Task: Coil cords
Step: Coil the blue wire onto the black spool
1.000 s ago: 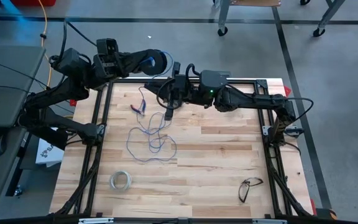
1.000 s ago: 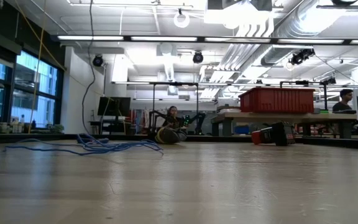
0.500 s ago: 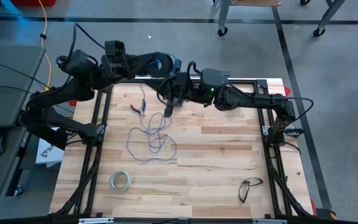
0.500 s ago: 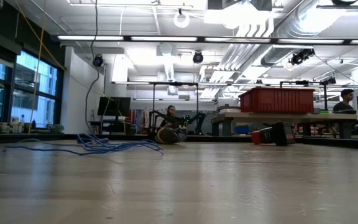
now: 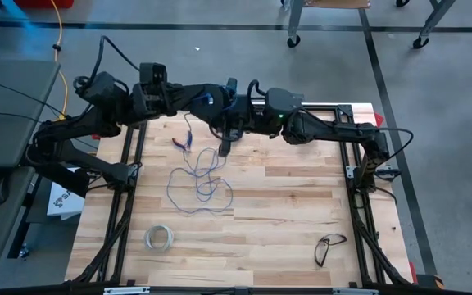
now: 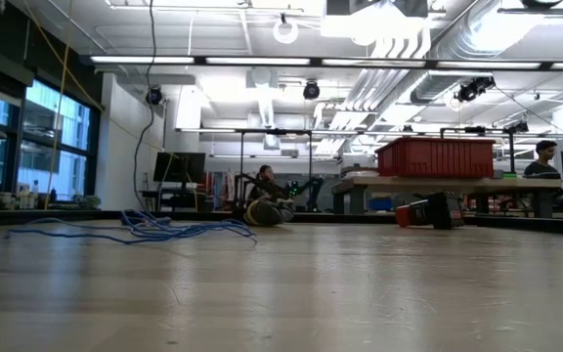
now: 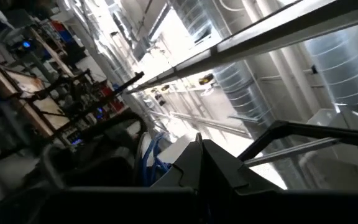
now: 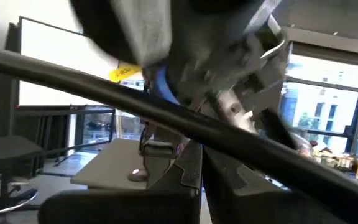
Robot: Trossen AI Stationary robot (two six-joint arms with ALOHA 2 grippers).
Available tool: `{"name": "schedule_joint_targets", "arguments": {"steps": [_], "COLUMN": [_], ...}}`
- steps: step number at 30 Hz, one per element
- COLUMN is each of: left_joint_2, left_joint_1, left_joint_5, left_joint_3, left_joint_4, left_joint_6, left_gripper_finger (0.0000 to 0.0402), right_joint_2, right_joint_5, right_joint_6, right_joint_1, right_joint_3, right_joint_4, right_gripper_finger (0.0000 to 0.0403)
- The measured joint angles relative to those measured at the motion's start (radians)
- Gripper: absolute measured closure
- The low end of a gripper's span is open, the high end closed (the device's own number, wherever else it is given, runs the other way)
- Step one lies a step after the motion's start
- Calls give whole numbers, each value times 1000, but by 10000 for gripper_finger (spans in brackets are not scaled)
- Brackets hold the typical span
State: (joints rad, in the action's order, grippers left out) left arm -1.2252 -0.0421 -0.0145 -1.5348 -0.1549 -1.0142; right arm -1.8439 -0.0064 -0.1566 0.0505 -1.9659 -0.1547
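- The left arm reaches from the table's left edge toward the far middle, raised above the table's far edge.
- The left gripper [image 5: 197, 93] has its fingers pressed together; in the left wrist view the two dark fingers [image 7: 199, 163] meet at a point with no gap.
- Some loose blue wire sits right at the left gripper's tip. Whether the closed fingers actually grip it cannot be told from above.
- In the left wrist view, blue turns of wire [image 7: 156, 163] show just beside the closed fingers.
- The thin bluish-grey wire [image 5: 197, 182] lies in loose loops on the wooden table [image 5: 285, 213], left of centre, with a strand running up toward the two grippers. In the low view it shows as a flat blue tangle [image 6: 154, 230] on the left of the tabletop.
- A whitish ring [image 5: 159, 238] lies near the table's near-left corner, well apart from the wire.
- The right gripper [image 5: 224, 146] points roughly level over the far-middle of the table, just right of the wire's upper strand, its fingers closed. Whether the wire is pinched between them cannot be told.
- The right arm stretches in from the table's right edge, meeting the left arm at the far middle.
- A dark pair of glasses [image 5: 328, 246] lies near the near-right corner.
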Motion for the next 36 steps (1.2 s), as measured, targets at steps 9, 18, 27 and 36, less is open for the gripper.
{"name": "schedule_joint_targets", "arguments": {"steps": [9, 18, 27, 36], "left_joint_2": [12, 2, 52, 96], "left_joint_1": [28, 49, 123, 105], "left_joint_5": [-21, 13, -51, -152], "left_joint_3": [1, 1, 4, 3], "left_joint_4": [36, 81, 353, 556], "left_joint_6": [-4, -59, 48, 307], "left_gripper_finger": [402, 402, 402, 401], "right_joint_2": [10, 13, 69, 154], "right_joint_5": [7, -6, -2, -12], "right_joint_6": [-2, -60, -99, -133], "right_joint_1": [-3, 11, 95, 187], "right_joint_3": [-68, -69, -70, -69], "right_joint_4": [-2, 0, 88, 291], "right_gripper_finger": [403, 403, 403, 403]}}
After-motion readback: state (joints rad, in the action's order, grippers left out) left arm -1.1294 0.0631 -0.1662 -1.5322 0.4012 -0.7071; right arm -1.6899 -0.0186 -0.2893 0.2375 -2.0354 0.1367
